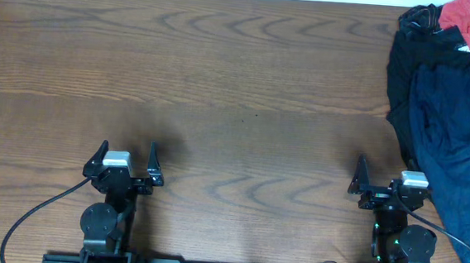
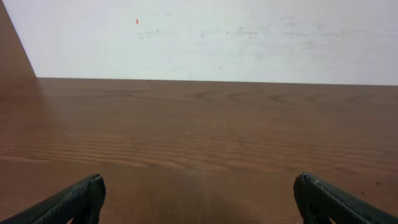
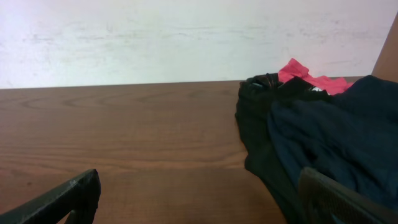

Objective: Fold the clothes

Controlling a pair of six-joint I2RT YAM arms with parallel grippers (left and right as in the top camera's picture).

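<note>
Both left gripper [image 1: 126, 154] and right gripper [image 1: 388, 177] are held spread, empty. Clothes [image 1: 458, 139] are heaped at three o'clock, seemingly over black garments [image 1: 405, 69].

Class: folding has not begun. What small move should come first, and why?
Probably move the open right tool forward and right onto the navy clothes, to pull them onto the bare table. They lie crumpled at the right edge against black garments, close to that tool and far from the left tool.
</note>
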